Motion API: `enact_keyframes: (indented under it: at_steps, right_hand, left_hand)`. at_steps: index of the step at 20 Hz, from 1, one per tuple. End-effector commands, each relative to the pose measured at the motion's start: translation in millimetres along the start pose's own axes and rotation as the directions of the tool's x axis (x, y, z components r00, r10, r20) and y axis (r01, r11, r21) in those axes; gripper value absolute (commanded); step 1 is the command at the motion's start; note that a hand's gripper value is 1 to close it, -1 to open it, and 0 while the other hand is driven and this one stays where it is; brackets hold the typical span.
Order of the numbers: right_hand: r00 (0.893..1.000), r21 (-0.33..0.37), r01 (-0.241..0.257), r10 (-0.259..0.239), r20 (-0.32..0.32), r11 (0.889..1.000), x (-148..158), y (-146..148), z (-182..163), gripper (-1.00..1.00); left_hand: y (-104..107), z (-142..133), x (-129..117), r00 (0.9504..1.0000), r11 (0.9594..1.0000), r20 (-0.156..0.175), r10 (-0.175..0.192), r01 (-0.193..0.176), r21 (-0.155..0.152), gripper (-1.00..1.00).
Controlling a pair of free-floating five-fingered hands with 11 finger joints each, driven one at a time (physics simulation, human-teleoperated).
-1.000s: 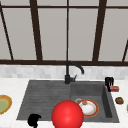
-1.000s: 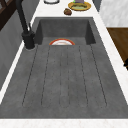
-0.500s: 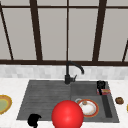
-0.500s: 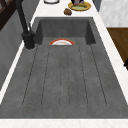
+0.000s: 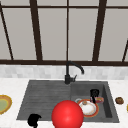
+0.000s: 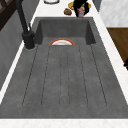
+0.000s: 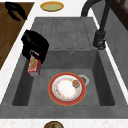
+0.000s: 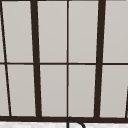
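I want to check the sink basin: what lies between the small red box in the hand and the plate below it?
Bare grey basin floor. In the right side view the right hand holds the box above the sink's left part; the plate lies apart, with nothing between.

My right hand (image 7: 35, 47) hangs over the sink (image 7: 105, 75) basin, above its right part near the front wall, fingers (image 7: 41, 56) curled downward round a small red carton (image 7: 34, 66). From the front I see it at (image 5: 94, 94). My left hand (image 5: 33, 120) floats at the sink's front left corner, fingers curled.
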Motion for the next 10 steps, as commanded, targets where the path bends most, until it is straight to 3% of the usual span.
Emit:
enact_keyframes:
  at_steps: [1,10]
  right_hand:
    - [0.999,-0.028,-0.021,0.022,0.043,0.999,23,27,-13,1.0]
    - [0.998,-0.03,-0.02,0.022,0.067,0.999,73,90,-53,1.0]
  left_hand:
    - [0,0,0,1.0,1.0,0.0,0.0,0.0,0.0,0.0]
    - [0,0,0,1.0,1.0,0.0,0.0,0.0,0.0,0.0]
